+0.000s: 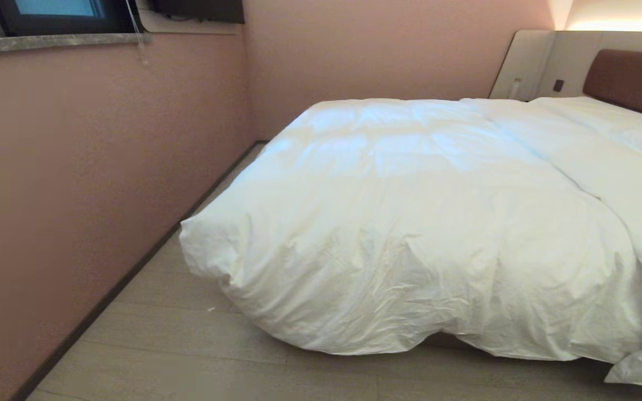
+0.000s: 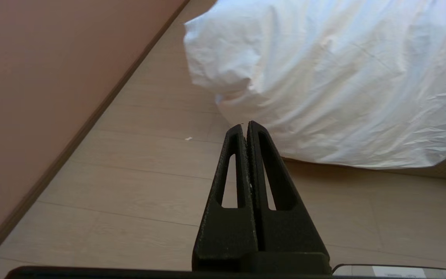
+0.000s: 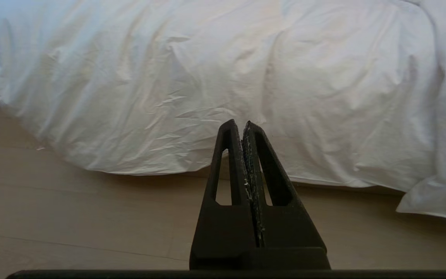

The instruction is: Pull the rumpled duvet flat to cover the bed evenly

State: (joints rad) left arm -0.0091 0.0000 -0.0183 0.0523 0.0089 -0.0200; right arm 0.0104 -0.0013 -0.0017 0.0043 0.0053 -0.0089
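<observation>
The duvet (image 1: 410, 223) lies heaped over the foot end of the bed (image 1: 630, 75), bulging past the mattress corner nearest the pink wall (image 1: 103, 167) and hanging down almost to the floor (image 1: 187, 345), where a dark strip of the bed base shows just under its lower hem. Farther from that wall a fold line runs diagonally across the top, so the cover looks doubled or bunched there, and a loose corner droops to the floor at the far side from the wall. Toward the brown headboard the white surface looks flatter, though whether that is duvet, sheet or pillow I cannot tell. By my reading the job has hardly begun: the cover is on the bed but uneven, and no edge is being held. The left gripper (image 2: 245, 124) has its fingers pressed together on nothing, hovering over the floor near the puffed corner by the wall but apart from it. The right gripper (image 3: 242, 123) is likewise clenched and empty, facing the hanging face of the duvet farther from the wall, short of the cloth. What remains is grasping an edge and drawing the bulk out even
</observation>
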